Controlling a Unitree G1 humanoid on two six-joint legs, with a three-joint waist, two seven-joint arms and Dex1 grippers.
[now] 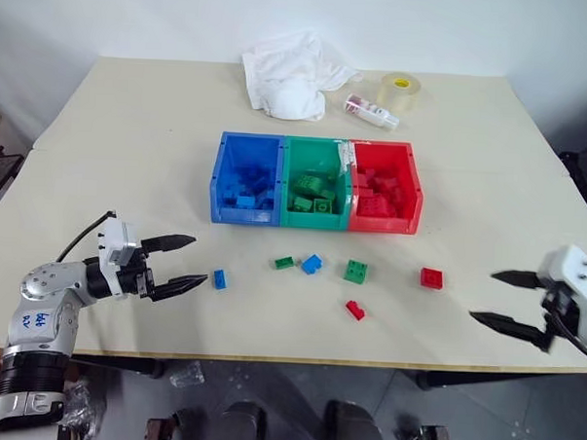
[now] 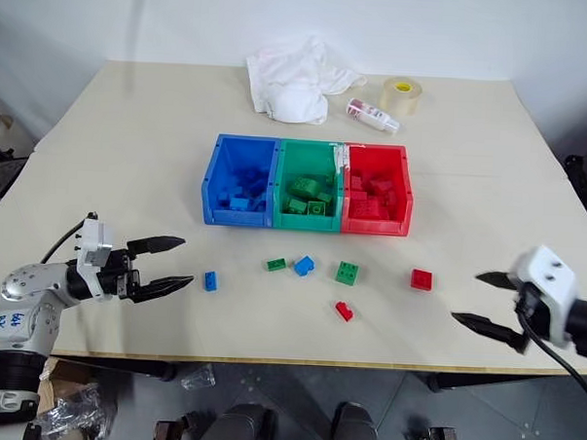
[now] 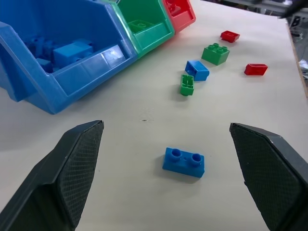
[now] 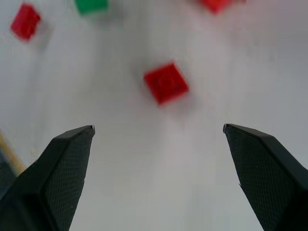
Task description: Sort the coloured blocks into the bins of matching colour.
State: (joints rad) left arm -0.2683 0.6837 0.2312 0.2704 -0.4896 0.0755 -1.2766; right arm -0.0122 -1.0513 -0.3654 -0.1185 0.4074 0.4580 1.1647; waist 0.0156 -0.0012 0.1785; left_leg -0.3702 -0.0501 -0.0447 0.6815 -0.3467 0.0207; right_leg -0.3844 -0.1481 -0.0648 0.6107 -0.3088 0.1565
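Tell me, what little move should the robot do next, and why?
Probably ease the right gripper forward around the red block and close. Its fingers are open and the block lies just ahead between them, nearest of all the loose blocks. The red bin is close behind.

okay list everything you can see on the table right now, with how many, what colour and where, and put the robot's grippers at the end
Bins: three joined in a row, blue, green, red, mid-table, each holding blocks of its own colour.
Loose blue blocks: two, one by the left gripper, one in front of the green bin.
Loose green blocks: two, and, in front of the bins.
Loose red blocks: two, and, front right.
White cloth: one, far side.
Tape roll: one, clear, far side.
Small bottle: one, lying beside the tape roll.
Left gripper: open, empty.
Right gripper: open, empty.
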